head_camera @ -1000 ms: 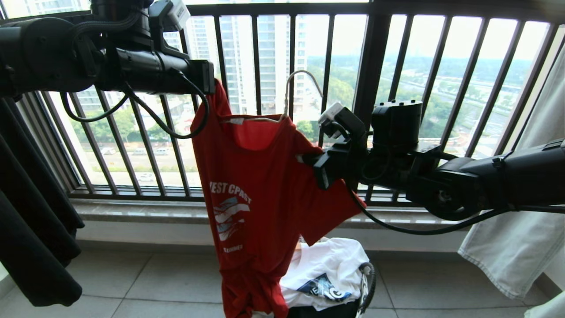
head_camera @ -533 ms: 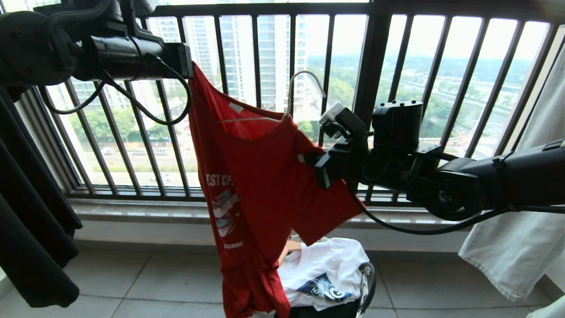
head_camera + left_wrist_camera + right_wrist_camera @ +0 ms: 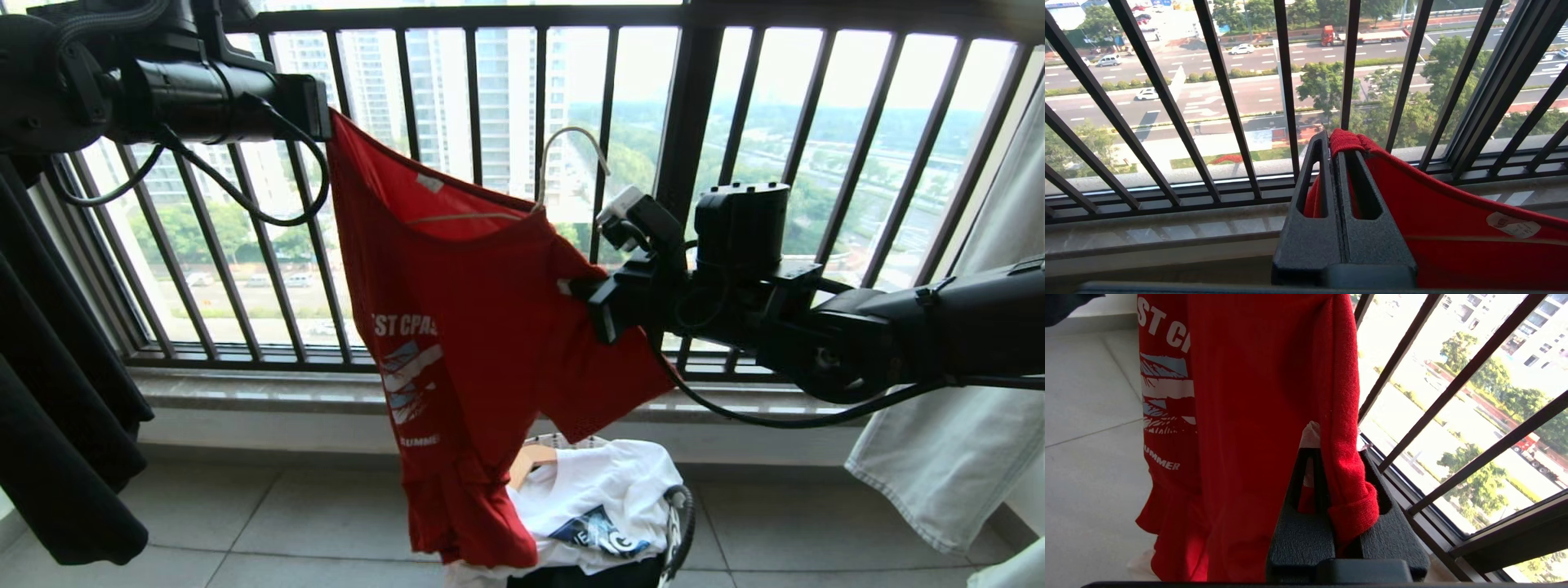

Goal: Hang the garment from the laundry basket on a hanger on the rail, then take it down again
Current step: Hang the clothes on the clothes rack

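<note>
The garment [image 3: 473,327], a red T-shirt with white lettering, hangs stretched between both grippers in front of the window. My left gripper [image 3: 325,114] [image 3: 1332,141] is at the upper left, shut on the neckline edge. At the middle right, my right gripper [image 3: 573,287] [image 3: 1337,451] is shut on the fabric at the other shoulder; a whitish bit shows at its fingertips. The hanger [image 3: 545,167] sits in the neck opening with its bent hook sticking up free. The laundry basket [image 3: 679,523] stands on the floor below the shirt. The rail is out of view.
A black barred window railing [image 3: 684,122] runs close behind the shirt. A black garment [image 3: 65,408] hangs at the left and a pale one [image 3: 963,425] at the right. A white printed T-shirt [image 3: 608,494] and a light-wood hanger [image 3: 529,462] lie in the basket.
My left gripper has moved left and slightly up with the neckline, stretching the shirt wider and lifting its hem. The right gripper has stayed about where it was.
</note>
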`<state>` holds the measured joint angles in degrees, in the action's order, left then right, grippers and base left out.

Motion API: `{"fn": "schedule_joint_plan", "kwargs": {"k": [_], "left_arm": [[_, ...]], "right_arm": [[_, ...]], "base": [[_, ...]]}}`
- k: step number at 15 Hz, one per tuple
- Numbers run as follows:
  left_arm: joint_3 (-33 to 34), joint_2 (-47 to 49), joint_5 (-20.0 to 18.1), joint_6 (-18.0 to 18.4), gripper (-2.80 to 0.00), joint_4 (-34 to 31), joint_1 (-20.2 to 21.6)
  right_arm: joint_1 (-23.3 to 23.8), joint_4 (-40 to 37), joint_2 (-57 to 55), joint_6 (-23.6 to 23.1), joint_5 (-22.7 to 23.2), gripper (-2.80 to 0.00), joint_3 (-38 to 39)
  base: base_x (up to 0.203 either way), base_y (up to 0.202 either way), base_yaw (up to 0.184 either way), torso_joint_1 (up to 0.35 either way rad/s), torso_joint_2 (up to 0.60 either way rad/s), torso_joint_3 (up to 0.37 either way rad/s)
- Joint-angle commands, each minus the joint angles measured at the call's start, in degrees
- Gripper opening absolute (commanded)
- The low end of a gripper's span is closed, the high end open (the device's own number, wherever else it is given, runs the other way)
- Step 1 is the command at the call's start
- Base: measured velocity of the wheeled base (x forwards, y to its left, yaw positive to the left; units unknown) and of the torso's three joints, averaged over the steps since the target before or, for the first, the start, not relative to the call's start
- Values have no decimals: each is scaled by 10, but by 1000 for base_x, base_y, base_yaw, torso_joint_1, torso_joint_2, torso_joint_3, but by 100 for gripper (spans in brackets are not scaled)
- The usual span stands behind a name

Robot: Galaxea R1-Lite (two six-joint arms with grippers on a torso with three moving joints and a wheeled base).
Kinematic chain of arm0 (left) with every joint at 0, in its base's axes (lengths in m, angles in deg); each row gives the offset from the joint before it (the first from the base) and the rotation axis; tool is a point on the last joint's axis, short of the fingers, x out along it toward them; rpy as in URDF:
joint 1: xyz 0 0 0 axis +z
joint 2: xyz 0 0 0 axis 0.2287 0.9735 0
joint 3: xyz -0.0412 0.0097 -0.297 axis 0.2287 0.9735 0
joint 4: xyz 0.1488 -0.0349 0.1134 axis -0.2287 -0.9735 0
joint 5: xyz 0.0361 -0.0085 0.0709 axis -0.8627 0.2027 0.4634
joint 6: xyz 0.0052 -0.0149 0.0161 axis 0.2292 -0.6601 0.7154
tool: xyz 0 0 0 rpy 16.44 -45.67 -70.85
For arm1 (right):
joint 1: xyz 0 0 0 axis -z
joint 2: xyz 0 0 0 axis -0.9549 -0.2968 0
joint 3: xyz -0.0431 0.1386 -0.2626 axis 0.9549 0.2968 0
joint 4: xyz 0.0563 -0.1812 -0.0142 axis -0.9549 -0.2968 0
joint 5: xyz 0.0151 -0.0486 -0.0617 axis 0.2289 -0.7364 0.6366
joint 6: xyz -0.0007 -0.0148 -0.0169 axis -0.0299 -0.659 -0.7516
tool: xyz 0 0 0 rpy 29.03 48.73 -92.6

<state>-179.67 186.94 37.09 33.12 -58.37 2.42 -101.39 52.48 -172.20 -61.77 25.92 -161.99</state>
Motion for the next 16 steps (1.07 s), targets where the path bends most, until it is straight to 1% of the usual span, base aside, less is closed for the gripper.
{"fn": "schedule_joint_plan", "kwargs": {"k": [1, 4, 6, 7, 8, 9, 10, 11, 13, 15, 16], "left_arm": [[3, 0, 0, -3, -280, -3, -5], [27, -5, 2, -11, -280, -3, -23], [50, -11, 3, -54, -280, -4, -38], [69, -16, 3, -63, -280, -4, -48], [88, -22, 4, -71, -280, -4, -67], [103, -30, 19, -86, -280, -3, -89], [112, -36, 51, -114, -280, -3, -109], [123, -41, 68, -146, -280, -2, -122], [157, -55, 75, -198, -280, 0, -132], [174, -66, 74, -245, -280, 1, -134], [185, -64, 74, -253, -280, 4, -137]], "right_arm": [[3, 2, -3, -2, 0, -280, -3], [8, 2, -21, -9, -26, -280, -14], [8, 2, -22, -8, -26, -280, -14], [8, 2, -22, -8, -27, -280, -14], [8, 2, -23, -8, -28, -280, -15], [9, 2, -26, -8, -35, -280, -19], [11, 2, -27, -8, -42, -280, -21], [14, 2, -26, -8, -46, -280, -21], [15, 2, -22, -8, -52, -280, -20], [12, 2, -24, -8, -67, -280, -19], [11, 2, -26, -7, -66, -280, -19]], "base": [[0, 0, 0, 0, 0, 0], [0, 0, 0, 0, 0, 0], [0, 0, 0, 0, 0, 0], [0, 0, 0, 0, 0, 0], [0, 0, 0, 0, 0, 0], [0, 0, 0, 0, 0, 0], [0, 0, 0, 0, 0, 0], [0, 0, 0, 0, 0, 0], [0, 0, 0, 0, 0, 0], [0, 0, 0, 0, 0, 0], [0, 0, 0, 0, 0, 0]]}}
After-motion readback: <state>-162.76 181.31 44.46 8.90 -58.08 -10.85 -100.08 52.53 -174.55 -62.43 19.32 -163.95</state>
